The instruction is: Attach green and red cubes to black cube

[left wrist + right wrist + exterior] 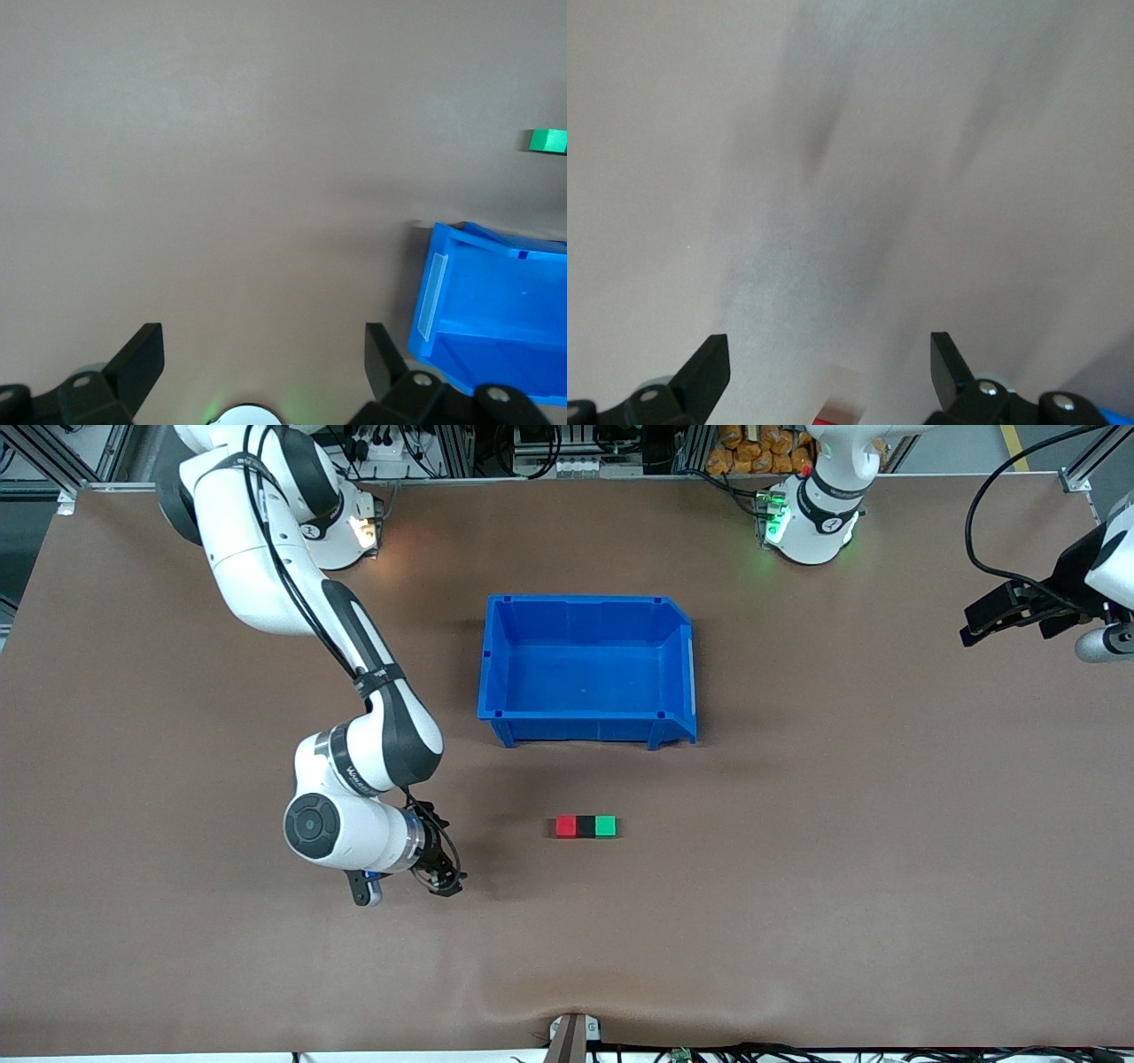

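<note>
No readable text, label, brand, number or sign anywhere. Faint lettering on band of right arm, just above wrist, too small to make out. Clear label holder on blue bin wall blank.

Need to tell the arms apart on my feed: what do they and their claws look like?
Both arms are glossy white with black joint bands and black cables along them. The right arm carries grey lettering near its wrist, and its base glows white; the left arm's base glows green. The right claw and left claw have black fingers.
</note>
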Action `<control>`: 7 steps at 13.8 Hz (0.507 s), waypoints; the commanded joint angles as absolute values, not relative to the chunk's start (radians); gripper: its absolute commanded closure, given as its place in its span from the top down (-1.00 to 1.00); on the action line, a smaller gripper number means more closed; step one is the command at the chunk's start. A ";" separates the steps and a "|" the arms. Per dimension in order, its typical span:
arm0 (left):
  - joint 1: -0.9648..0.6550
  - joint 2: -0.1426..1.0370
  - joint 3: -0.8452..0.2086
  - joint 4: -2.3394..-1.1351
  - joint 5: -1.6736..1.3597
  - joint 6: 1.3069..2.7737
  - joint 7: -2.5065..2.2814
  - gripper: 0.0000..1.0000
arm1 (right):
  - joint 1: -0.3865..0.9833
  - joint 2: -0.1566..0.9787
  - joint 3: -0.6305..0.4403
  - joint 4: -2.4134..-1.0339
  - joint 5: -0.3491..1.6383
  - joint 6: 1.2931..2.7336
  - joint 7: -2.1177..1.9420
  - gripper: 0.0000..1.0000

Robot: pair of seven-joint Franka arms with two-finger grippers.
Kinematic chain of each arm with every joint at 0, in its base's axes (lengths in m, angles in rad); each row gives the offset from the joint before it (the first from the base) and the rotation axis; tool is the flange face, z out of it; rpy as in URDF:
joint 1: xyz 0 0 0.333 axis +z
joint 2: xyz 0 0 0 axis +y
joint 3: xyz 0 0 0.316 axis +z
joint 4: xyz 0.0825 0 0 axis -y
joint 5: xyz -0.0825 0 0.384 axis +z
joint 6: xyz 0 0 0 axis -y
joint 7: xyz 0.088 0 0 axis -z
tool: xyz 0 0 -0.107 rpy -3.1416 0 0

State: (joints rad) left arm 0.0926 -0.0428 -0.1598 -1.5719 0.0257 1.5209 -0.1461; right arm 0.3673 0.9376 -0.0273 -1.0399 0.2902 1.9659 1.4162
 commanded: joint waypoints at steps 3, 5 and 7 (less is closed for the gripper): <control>0.094 -0.046 -0.181 -1.577 0.046 1.534 -0.135 1.00 | 0.325 0.910 -0.014 -1.054 0.278 1.887 1.298 1.00; 0.092 -0.046 -0.189 -1.577 0.046 1.532 -0.137 1.00 | 0.310 0.908 -0.011 -1.054 0.278 1.867 1.261 1.00; 0.094 -0.046 -0.196 -1.578 0.046 1.531 -0.135 1.00 | 0.301 0.896 -0.012 -1.054 0.278 1.846 1.192 1.00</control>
